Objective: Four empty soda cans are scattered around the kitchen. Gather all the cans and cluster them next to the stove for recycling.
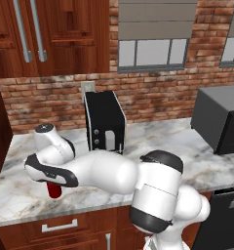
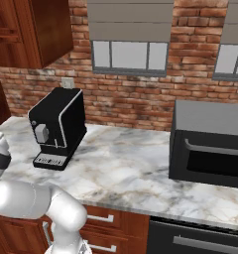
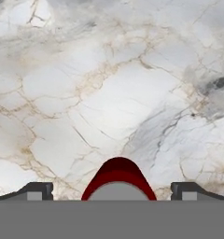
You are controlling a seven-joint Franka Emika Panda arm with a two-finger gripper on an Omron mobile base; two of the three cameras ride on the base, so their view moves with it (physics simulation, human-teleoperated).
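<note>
A red soda can (image 1: 54,190) with a silver top stands upright on the marble counter (image 1: 21,195), near its front left corner. My arm reaches left over the counter and the hand hangs straight above this can. In the hand view the can (image 3: 117,179) sits at the bottom, between the two finger tips. My gripper (image 3: 112,191) is open, its fingers (image 3: 37,190) spread wide on either side of the can with a gap on each side. The stove is out of view.
A black coffee machine (image 1: 105,122) (image 2: 59,128) stands against the brick wall behind the can. A dark microwave (image 1: 221,117) (image 2: 210,144) sits at the right end of the counter. Wooden cabinets hang above the left side, and the counter's front edge runs close by the can.
</note>
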